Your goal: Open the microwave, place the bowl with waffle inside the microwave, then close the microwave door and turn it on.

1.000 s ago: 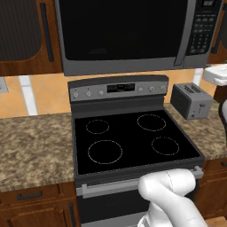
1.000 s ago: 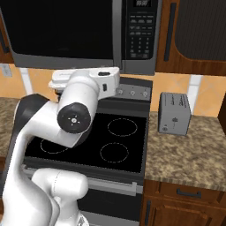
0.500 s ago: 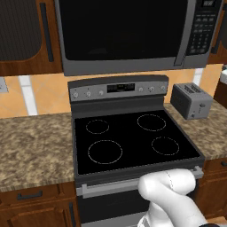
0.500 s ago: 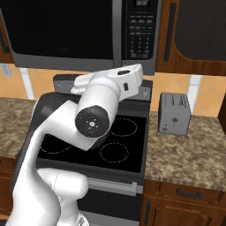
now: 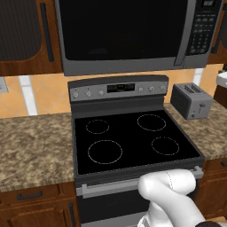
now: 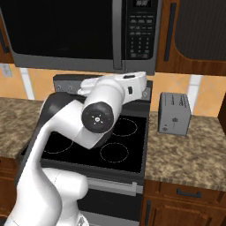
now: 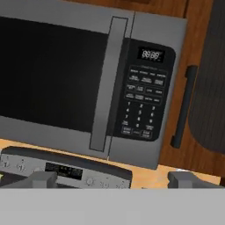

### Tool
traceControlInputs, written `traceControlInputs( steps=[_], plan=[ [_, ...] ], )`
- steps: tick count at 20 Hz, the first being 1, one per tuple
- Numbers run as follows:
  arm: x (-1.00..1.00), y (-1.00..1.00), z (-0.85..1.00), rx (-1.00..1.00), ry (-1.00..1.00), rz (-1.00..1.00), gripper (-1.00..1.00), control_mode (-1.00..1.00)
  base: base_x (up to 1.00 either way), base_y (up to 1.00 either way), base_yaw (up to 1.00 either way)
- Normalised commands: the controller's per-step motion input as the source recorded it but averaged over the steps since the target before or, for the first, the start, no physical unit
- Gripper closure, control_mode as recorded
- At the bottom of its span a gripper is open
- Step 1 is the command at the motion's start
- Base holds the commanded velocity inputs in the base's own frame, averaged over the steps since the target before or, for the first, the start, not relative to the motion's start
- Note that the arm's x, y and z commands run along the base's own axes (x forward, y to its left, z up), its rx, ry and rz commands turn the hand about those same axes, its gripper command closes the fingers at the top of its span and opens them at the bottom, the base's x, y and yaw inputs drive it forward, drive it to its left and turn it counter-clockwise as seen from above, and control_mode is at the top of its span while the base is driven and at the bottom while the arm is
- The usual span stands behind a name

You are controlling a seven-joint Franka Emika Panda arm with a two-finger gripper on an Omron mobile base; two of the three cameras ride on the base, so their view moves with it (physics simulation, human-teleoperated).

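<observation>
Left base view, microwave (image 5: 128, 33): mounted above the stove (image 5: 133, 137), its door shut, button panel at its right end.
Left base view, toaster (image 5: 190, 100): on the counter (image 5: 31, 142) just right of the stove's back corner.
Left base view, arm: a white rounded link rises at the bottom edge, in front of the stove's front edge.
Right base view, arm: bends up from the lower left, elbow joint over the stove's cooktop, forearm reaching toward the stove's back panel under the microwave's right end.
Right base view, microwave door (image 6: 57, 31): closed, its vertical handle bar just left of the button panel.
Hand view, gripper (image 7: 112, 179): two finger tips stand spread wide apart at the bottom, holding nothing.
Hand view, pose: the hand looks up at the microwave, tilted, with the handle bar near the middle and the button panel right of it.
Hand view, cabinet door (image 7: 206, 79): brown wood, right of the microwave.
</observation>
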Motion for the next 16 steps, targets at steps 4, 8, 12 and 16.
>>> traceControlInputs(
  steps=[4, 8, 12, 16],
  plan=[
    [0.67, -0.19, 0.00, 0.20, 0.18, 0.00, -1.00, -1.00, 0.00, 0.00, 0.00],
    [0.52, -0.31, -0.04, 0.10, 0.00, 0.00, -1.00, -1.00, 0.00, 0.00, 0.00],
    [0.33, -0.34, -0.14, 0.08, 0.00, 0.00, -1.00, -1.00, 0.00, 0.00, 0.00],
    [0.32, -0.14, -0.10, 0.04, 0.00, 0.00, -1.00, -1.00, 0.00, 0.00, 0.00]
  ],
)
